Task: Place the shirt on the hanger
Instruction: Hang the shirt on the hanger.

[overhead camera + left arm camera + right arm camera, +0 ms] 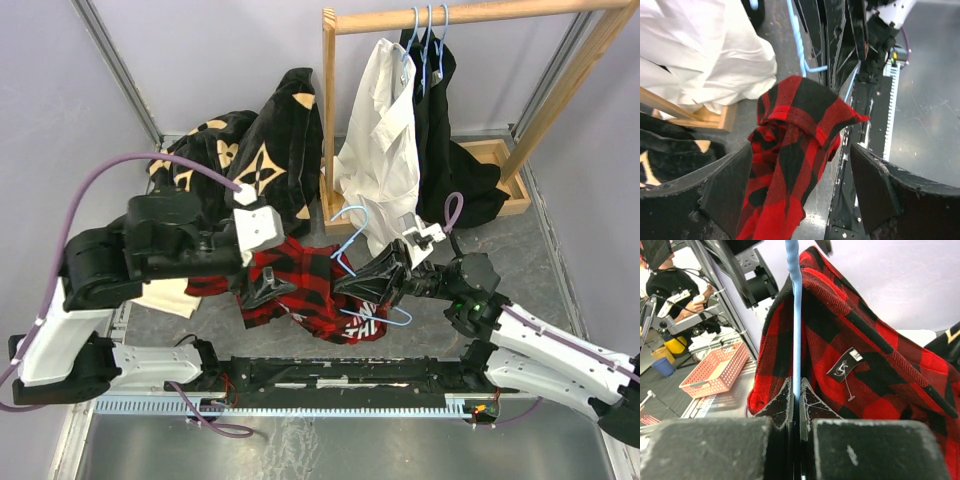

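The red-and-black plaid shirt (305, 290) hangs bunched above the grey table (560, 270) just ahead of the arm bases, between the two grippers. The light-blue wire hanger (362, 250) lies tilted across its right side, hook pointing toward the wooden rail (450, 14).

In the right wrist view the hanger's wire (793, 315) runs up against the shirt's inner face, close to a small black label (845, 367). So the frame seems to have entered the neck area; whether a shoulder is seated on it cannot be told.

The right gripper (796, 402) is clenched on the hanger wire, propping it. The left gripper (800, 170) stands released, jaws wide, with a raised fold of plaid (795, 140) between its fingers (725, 192) but not pinched.

By my reading the task is partway: the hanger is gripped and meeting the shirt, but most of the cloth hangs loose above the table. The left arm has yet to grasp the fabric and draw it over the frame.

Behind hang a white shirt (385, 150) and black garments; black fabric with tan motifs (270, 150) lies heaped to their left.
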You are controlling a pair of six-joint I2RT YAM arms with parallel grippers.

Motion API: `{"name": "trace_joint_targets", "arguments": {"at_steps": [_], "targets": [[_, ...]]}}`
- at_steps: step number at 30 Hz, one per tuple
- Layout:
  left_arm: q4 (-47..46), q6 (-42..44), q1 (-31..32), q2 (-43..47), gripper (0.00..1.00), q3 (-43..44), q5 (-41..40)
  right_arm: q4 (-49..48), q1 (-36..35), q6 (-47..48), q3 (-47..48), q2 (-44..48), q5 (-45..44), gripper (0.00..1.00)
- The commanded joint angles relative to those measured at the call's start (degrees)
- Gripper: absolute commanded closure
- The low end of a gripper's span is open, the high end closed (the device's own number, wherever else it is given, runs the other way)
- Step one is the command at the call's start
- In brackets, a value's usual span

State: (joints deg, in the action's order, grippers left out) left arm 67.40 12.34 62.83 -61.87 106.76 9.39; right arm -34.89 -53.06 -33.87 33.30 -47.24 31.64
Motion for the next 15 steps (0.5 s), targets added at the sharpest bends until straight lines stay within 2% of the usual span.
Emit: {"name": "trace_joint_targets", "arguments": {"at_steps": [1, 5, 9, 15], "targets": [[0.61, 0.35, 0.17, -0.40, 0.16, -1.87, 4.45, 3.70, 0.21, 3.14, 5.46, 3.12, 4.86, 1.00], [0.75, 0.65, 0.23, -1.41, 0.23, -1.62, 5.76, 4.73, 0.24, 3.04, 6.29, 3.21, 5.82, 1.00], [1.37, 1.05, 0.25, -2.95, 0.43, -1.37, 9.06, 4.81, 0.28, 3.10, 6.92, 2.48, 6.07, 1.00], [2.43, 1.08, 0.19, -4.17, 0.66, -2.06, 11.05, 4.92, 0.24, 3.28, 7.39, 2.24, 5.53, 1.00]]}}
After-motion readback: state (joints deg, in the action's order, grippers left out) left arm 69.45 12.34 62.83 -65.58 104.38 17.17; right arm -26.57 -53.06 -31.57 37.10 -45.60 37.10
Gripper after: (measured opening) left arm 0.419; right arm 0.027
